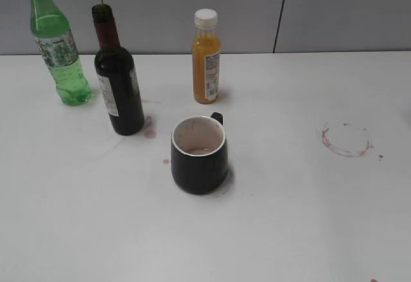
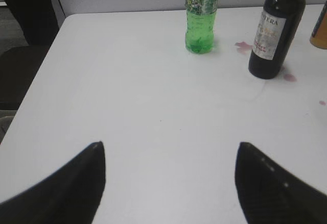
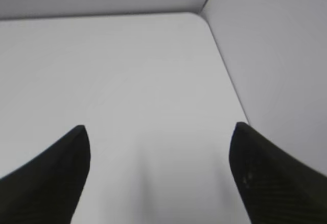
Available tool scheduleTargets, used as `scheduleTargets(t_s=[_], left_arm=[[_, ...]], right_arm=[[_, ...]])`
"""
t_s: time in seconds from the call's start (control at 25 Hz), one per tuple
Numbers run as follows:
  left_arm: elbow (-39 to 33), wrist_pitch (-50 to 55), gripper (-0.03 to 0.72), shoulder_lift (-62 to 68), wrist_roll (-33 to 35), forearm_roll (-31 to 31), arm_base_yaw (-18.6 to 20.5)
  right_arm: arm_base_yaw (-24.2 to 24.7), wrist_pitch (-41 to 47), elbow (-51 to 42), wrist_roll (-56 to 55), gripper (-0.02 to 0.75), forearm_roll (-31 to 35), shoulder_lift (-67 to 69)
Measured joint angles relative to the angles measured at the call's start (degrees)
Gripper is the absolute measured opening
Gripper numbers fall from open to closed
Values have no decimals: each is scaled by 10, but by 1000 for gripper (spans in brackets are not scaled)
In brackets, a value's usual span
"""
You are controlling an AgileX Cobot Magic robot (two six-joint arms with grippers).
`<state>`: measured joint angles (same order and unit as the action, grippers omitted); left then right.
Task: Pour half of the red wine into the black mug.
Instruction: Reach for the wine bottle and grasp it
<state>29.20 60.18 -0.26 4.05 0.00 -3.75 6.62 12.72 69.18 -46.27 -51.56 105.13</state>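
Surface: white table [image 1: 302, 224], stained with reddish spots, backed by grey wall panels [image 1: 192, 9] along the top of the exterior frame.
Wine bottle [image 1: 118, 76]: stood upright left of centre in the exterior view; dark glass, maroon foil neck, white label; seen again at upper right of the left wrist view [image 2: 273, 30], cropped at the neck.
Red wine: level inside the dark glass could not be told; only a thin pinkish film lay in the mug's bottom.
Black mug [image 1: 199, 157]: stood at centre of the exterior view, just right of and below the wine bottle, apart from it; white inside, handle turned toward the back; shown in no wrist view.
Green bottle [image 1: 59, 44]: upright at upper left of the exterior view; also at top centre of the left wrist view [image 2: 202, 17], cap cut off there.
Orange juice bottle [image 1: 207, 57]: upright above the mug, white cap on; only an orange sliver showed at the right edge of the left wrist view [image 2: 321, 27].
Ring stain [image 1: 347, 139]: reddish circle at right of the exterior view only.
Left gripper [image 2: 171, 155]: absent from the exterior view; in its wrist view, fingers spread wide over bare table, holding nothing.
Right gripper [image 3: 158, 132]: absent from the exterior view; in its wrist view, fingers spread wide, nothing between them, bare table and a table corner at upper right.
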Motion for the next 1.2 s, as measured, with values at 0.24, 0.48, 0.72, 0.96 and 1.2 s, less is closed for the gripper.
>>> scheduleTargets(t_s=[0.24,0.48,0.72,0.96,1.2], left_arm=[[0,0,590,0,0,0,0],[0,0,590,0,0,0,0],[0,0,590,0,0,0,0],[0,0,590,0,0,0,0],[0,0,590,0,0,0,0]], right_arm=[[0,169,92,383,636,388,0],[0,361,257,474,623,481,0],[0,537,363,479,581,492,-5],[0,552,302,489,573,535,-82],[0,553,153,522,573,555,-213]])
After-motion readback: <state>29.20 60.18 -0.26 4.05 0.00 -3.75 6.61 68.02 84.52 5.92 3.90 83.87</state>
